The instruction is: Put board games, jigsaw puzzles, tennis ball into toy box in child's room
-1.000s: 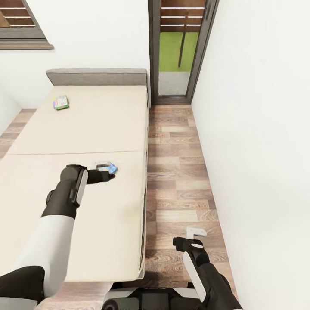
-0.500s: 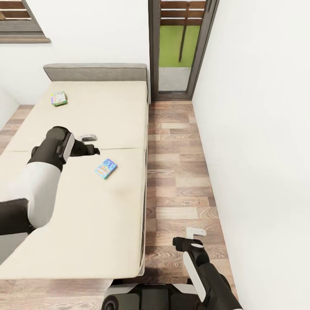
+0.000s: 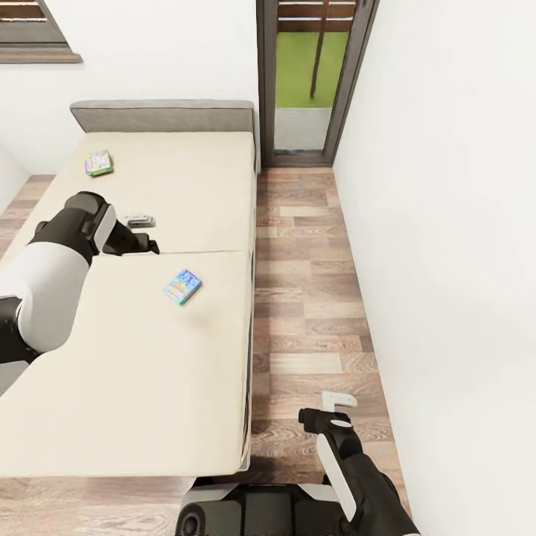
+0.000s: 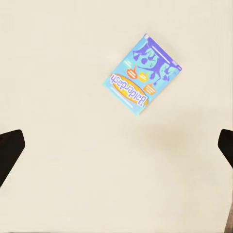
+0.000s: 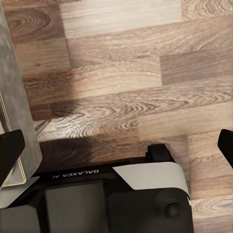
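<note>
Blue and printed with cartoon lettering, one game (image 3: 183,286) lay flat on the beige bed (image 3: 149,350), near its right edge and about midway along the mattress. In the left wrist view the same game (image 4: 142,75) sat skewed on the bare mattress, apart from both dark fingertips (image 4: 9,150) at the frame's sides. A second game (image 3: 98,162), green and yellow, lay flat near the grey headboard (image 3: 164,116) on the bed's left side, well apart from the first.

The left tool (image 3: 141,232) hovered over the mattress between the two games, closer to the blue one but not touching it. Its fingers stood wide apart and held nothing.

The right tool (image 3: 327,409) hung low over the wooden floor (image 3: 313,298) beside the bed's right edge, next to the robot's base (image 5: 111,199). In the right wrist view its fingertips (image 5: 10,150) stood spread at the frame's edges with nothing between them but floor and base.

Beyond the bed a dark-framed door (image 3: 313,74) opened on green grass, and a white wall (image 3: 447,223) ran along the right.
</note>
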Controlling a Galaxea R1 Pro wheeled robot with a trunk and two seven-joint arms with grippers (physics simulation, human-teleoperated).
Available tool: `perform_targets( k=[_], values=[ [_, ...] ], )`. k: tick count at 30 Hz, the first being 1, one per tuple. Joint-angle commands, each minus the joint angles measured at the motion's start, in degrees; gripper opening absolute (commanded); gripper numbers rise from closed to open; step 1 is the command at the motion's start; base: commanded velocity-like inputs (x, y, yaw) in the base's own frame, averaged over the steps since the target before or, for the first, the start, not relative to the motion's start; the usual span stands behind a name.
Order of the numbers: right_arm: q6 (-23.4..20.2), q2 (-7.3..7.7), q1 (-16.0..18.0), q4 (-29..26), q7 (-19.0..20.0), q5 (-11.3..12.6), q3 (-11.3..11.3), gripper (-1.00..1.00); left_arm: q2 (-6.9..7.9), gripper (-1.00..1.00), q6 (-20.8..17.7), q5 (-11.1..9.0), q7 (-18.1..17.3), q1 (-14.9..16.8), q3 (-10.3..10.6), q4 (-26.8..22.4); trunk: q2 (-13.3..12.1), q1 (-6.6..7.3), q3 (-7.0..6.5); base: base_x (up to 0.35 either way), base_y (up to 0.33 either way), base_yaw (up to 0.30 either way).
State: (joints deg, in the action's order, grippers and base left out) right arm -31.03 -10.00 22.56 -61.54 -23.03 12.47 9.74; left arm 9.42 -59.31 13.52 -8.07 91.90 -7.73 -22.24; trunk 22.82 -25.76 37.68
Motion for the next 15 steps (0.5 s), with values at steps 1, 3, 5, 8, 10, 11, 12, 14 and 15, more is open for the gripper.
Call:
perform_targets(
  k=[1,3,5,8,10,11,12,14,15],
  values=[
    [-0.12,0.0,0.03,-0.26,-0.6,0.58,0.1,1.0,0.22,1.0,-0.2,0.56,-0.31,0.11,-0.41,0.02,0.1,-0.03,0.17,0.0,0.0,0.0],
    [-0.15,0.0,0.0,-1.51,-0.78,0.56,0.15,1.0,0.83,1.0,-0.18,0.55,0.01,0.24,-0.43,0.11,0.1,-0.03,0.36,0.0,0.0,0.0],
    [-0.24,0.0,-0.02,-2.94,-0.88,0.55,0.3,1.0,1.06,1.0,-0.15,0.55,0.12,0.3,-0.43,0.1,0.1,-0.03,0.55,0.0,0.0,0.0],
    [-0.74,0.0,-0.04,-6.26,-1.02,0.52,1.51,1.0,1.29,1.0,-0.12,0.54,0.25,0.37,-0.44,0.09,0.1,-0.03,0.83,0.0,0.0,0.0],
    [-1.54,0.0,-0.05,-8.42,-1.08,0.49,2.86,1.0,1.29,1.0,-0.11,0.5,0.29,0.41,-0.47,0.09,0.1,-0.03,1.01,0.0,0.0,0.0],
    [-1.81,0.0,-0.05,-9.07,-1.09,0.48,3.27,1.0,1.28,1.0,-0.11,0.49,0.3,0.42,-0.48,0.09,0.1,-0.03,1.11,0.0,0.0,0.0],
    [-2.31,0.0,-0.05,-10.22,-1.11,0.47,3.94,1.0,1.22,1.0,-0.08,0.48,0.31,0.41,-0.5,0.09,0.1,-0.03,1.2,0.0,0.0,0.0],
    [-2.65,0.0,-0.05,-11.19,-1.12,0.46,4.39,1.0,1.14,1.0,-0.01,0.47,0.34,0.43,-0.51,0.09,0.1,-0.03,1.39,0.0,0.0,0.0],
    [-2.77,0.0,-0.07,-11.59,-1.12,0.46,4.55,1.0,1.1,1.0,0.08,0.46,0.35,0.44,-0.5,0.09,0.1,-0.03,1.48,0.0,0.0,0.0]
  ],
)
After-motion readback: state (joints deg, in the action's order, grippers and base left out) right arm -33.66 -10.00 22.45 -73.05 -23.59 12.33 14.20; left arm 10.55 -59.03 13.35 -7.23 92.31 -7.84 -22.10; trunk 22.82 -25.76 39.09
